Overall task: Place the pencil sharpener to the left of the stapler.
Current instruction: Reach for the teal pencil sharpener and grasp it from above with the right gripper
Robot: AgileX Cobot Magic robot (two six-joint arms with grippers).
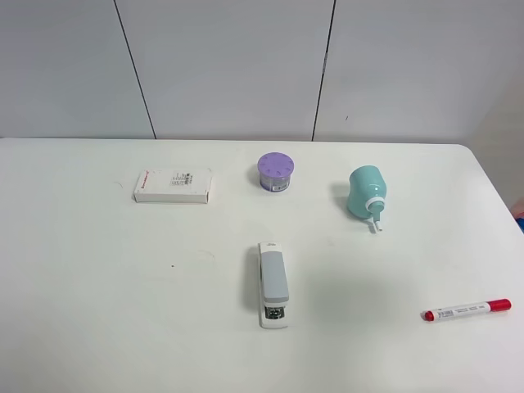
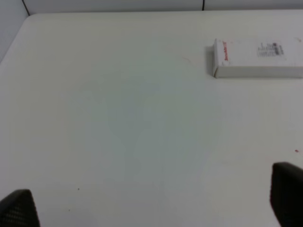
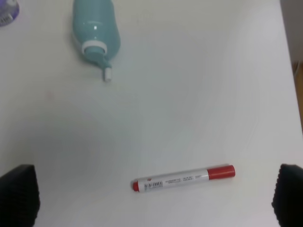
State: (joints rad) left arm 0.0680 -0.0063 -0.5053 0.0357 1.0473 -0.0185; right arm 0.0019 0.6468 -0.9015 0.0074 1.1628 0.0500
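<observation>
The mint-teal pencil sharpener point(image 1: 366, 192) lies on its side at the back right of the white table, its white crank nub pointing toward the front; the right wrist view also shows the pencil sharpener point(image 3: 94, 28). Left of it and nearer the front lies the grey-and-white stapler point(image 1: 273, 283), lengthwise front to back. Neither arm appears in the exterior view. My left gripper point(image 2: 151, 203) is open over bare table, its dark fingertips point(image 2: 16, 208) wide apart. Well short of the sharpener, my right gripper point(image 3: 152, 196) is open too, and holds nothing.
A white flat box point(image 1: 173, 186) lies at the back left, also seen as the box point(image 2: 258, 57) ahead of the left gripper. A purple round lidded container point(image 1: 275, 171) stands at the back centre. A red-capped marker point(image 1: 467, 309) lies front right, just ahead of the right gripper.
</observation>
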